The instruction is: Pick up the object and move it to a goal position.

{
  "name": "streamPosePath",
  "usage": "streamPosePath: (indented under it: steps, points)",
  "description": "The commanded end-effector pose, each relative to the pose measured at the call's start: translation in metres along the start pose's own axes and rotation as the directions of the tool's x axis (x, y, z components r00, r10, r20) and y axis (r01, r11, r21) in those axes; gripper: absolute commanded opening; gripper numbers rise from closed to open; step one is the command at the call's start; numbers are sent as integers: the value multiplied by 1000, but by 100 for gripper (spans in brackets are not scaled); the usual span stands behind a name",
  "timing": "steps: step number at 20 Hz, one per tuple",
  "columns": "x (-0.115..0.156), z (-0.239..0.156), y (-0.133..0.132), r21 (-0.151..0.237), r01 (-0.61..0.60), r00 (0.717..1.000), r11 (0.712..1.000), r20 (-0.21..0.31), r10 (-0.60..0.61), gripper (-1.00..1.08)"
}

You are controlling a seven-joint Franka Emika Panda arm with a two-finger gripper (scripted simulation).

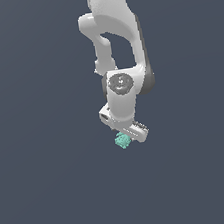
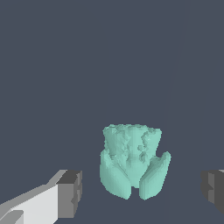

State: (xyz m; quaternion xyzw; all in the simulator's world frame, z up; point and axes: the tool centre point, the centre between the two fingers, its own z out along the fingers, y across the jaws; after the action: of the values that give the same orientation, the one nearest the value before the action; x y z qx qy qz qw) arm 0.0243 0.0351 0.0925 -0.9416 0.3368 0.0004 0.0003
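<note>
The object (image 1: 122, 141) is a small teal-green lumpy thing, showing just below the white hand of my arm in the exterior view. The wrist view shows the object (image 2: 132, 164) large and close, sitting between my two fingertips. One grey pad (image 2: 70, 194) and the other pad (image 2: 213, 186) stand wide apart on either side of it, with a gap to each. My gripper (image 2: 141, 190) is open and touches nothing. In the exterior view the fingers are hidden behind the hand.
A plain dark blue-grey surface (image 1: 54, 192) fills both views. The white arm (image 1: 116, 37) comes down from the upper middle of the exterior view. Nothing else shows.
</note>
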Motion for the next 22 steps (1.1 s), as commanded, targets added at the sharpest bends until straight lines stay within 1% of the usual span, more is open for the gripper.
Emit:
streamPosePath:
  steps: [1,7,16,21,22]
  points:
    - [0,1,-1,0,-14,1000,1000,-1,14,100]
    - [0,5,0,0,-13,1000,1000,-1,13,100]
    - [-1,46,0,0,-16,1000,1000,-1,16,100]
    - [0,52,0,0,-17,1000,1000,-1,17,100]
    - [0,52,0,0,-17,1000,1000,-1,17,-100]
